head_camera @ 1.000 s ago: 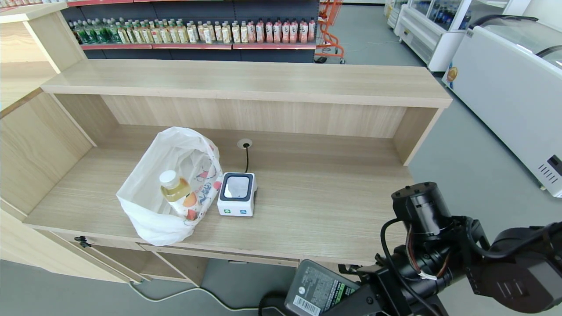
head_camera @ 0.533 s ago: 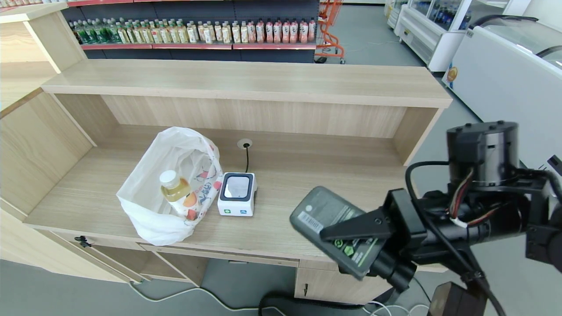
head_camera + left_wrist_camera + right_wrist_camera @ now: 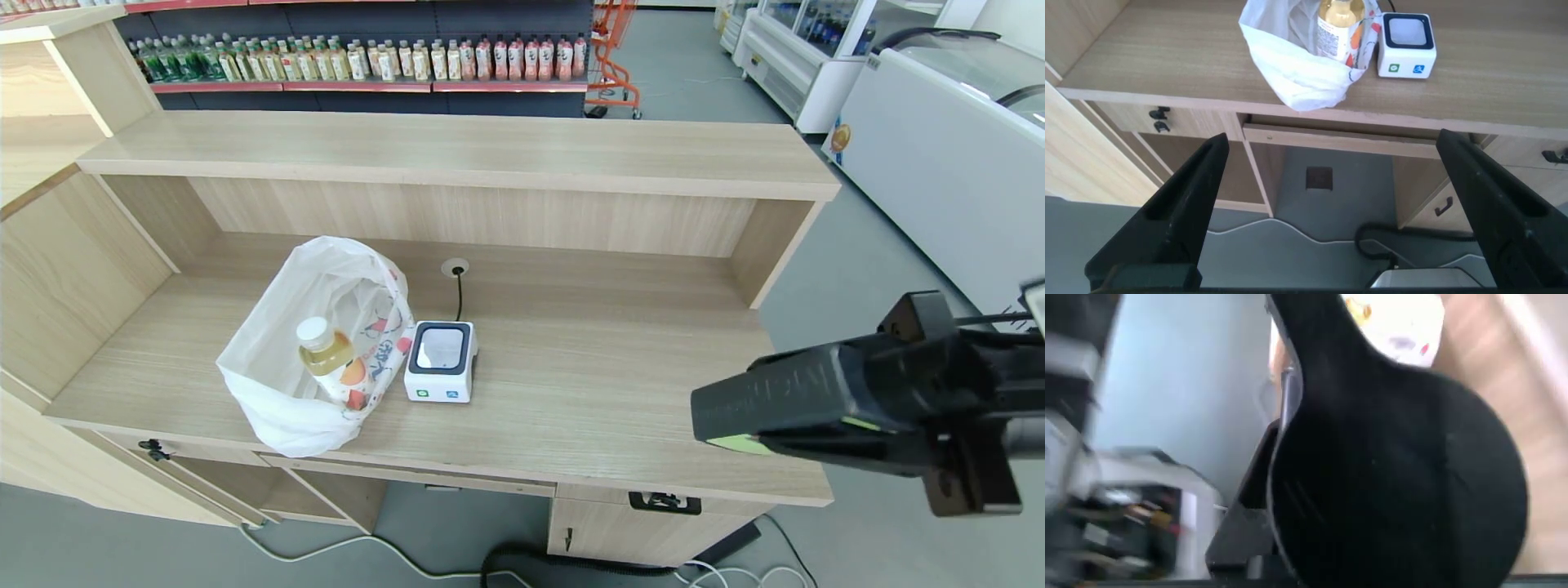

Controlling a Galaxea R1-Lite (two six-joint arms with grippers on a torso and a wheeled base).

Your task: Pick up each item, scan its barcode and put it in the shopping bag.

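On the wooden counter (image 3: pixel 604 384) a white shopping bag (image 3: pixel 282 392) stands open with a bottle (image 3: pixel 326 355) of yellow drink upright inside. Just right of the bag sits the white barcode scanner (image 3: pixel 441 359), its window facing up. My right gripper (image 3: pixel 865 400) is shut on a flat dark pack (image 3: pixel 735 404), held edge-on above the counter's front right corner, well right of the scanner. That dark pack (image 3: pixel 1388 474) looms close and blurred in the right wrist view. My left gripper (image 3: pixel 1331 147) hangs open above the counter's front edge, facing the bag (image 3: pixel 1290 65), bottle (image 3: pixel 1335 24) and scanner (image 3: pixel 1407 45).
A raised wooden ledge (image 3: pixel 457 151) runs behind the counter, with a side wall (image 3: pixel 65 269) on the left. The scanner's cable (image 3: pixel 459 294) leads to a grommet at the back. Drawers (image 3: pixel 1339 139) sit under the counter. Chest freezers (image 3: pixel 939 155) stand to the right.
My right arm has risen and swung right, turning the dark pack from label-up to edge-on. Bag, bottle and scanner have not moved.
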